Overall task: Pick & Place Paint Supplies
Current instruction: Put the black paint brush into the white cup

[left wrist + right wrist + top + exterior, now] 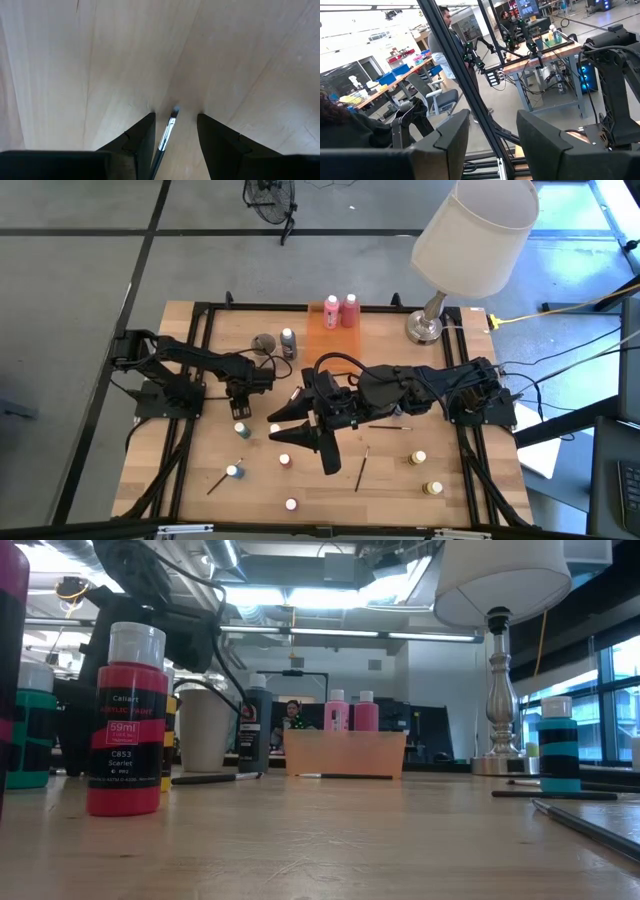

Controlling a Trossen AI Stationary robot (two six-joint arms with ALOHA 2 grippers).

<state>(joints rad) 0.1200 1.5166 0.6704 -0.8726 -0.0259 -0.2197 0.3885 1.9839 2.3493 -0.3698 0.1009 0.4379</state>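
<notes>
Wooden worktop is carrying scattered paint pots. Left gripper, fingers parted, is straddling a paintbrush near the left edge. Right gripper, mid-table, is pointing into the room with parted, empty fingers.

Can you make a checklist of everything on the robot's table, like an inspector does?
Surface: wooden table, no spills seen.
Job's things: two pink bottles in the orange tray; dark bottle outside it; little pots and brushes scattered.
Clutter: grey cup, lamp.
Grippers: left gripper open, astride a brush tip; right gripper open, empty.
Cables: yellow cable beyond the table's right edge.
Surroundings: people at other benches.
</notes>
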